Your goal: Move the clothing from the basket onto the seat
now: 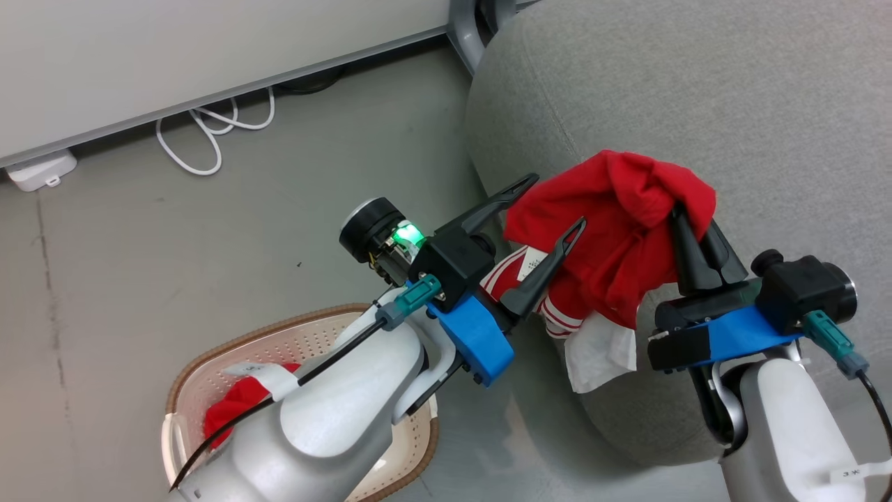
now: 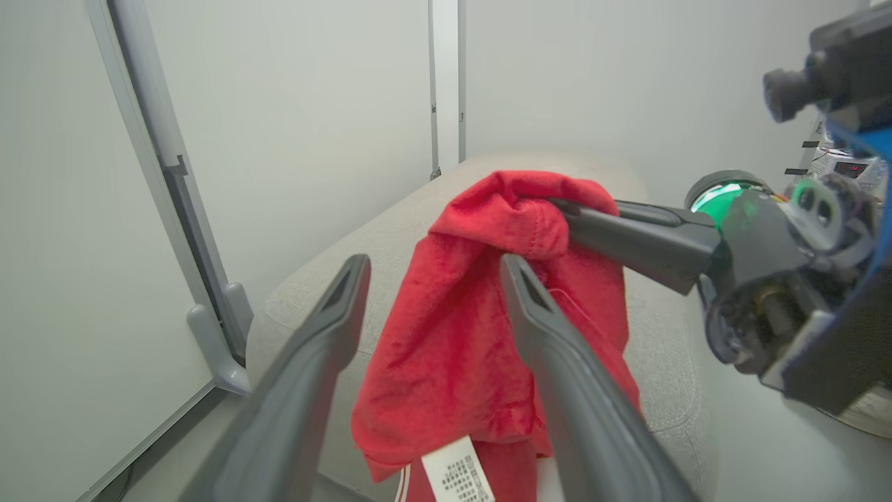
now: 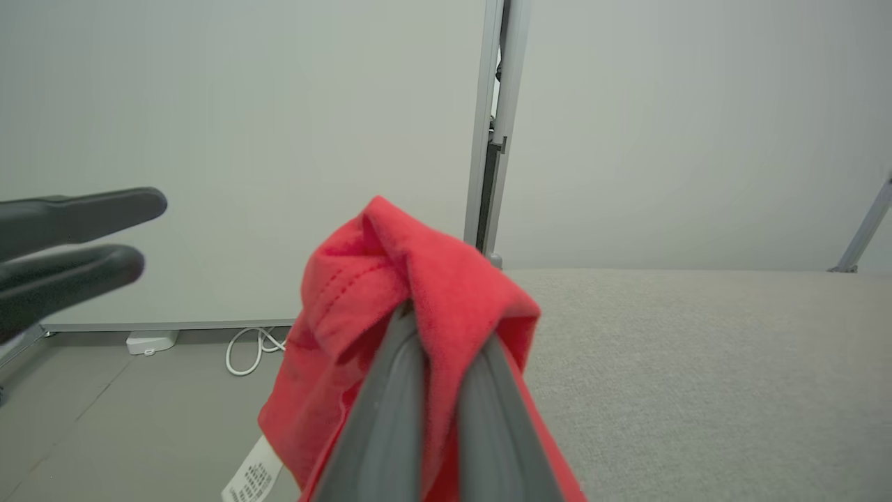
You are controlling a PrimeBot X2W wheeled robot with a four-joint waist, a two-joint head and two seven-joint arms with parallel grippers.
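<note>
A bright red garment with white stripes hangs over the rounded edge of the grey sofa. My right gripper is shut on its top fold, which drapes over the fingers. My left gripper stands open just left of the garment, one finger in front of the cloth and nothing pinched. A second red garment lies in the cream basket at the lower left, partly hidden by my left forearm.
Grey floor lies between the basket and the sofa. A white cable and a white power block lie by the wall at the back left. A grey metal post foot stands behind the sofa.
</note>
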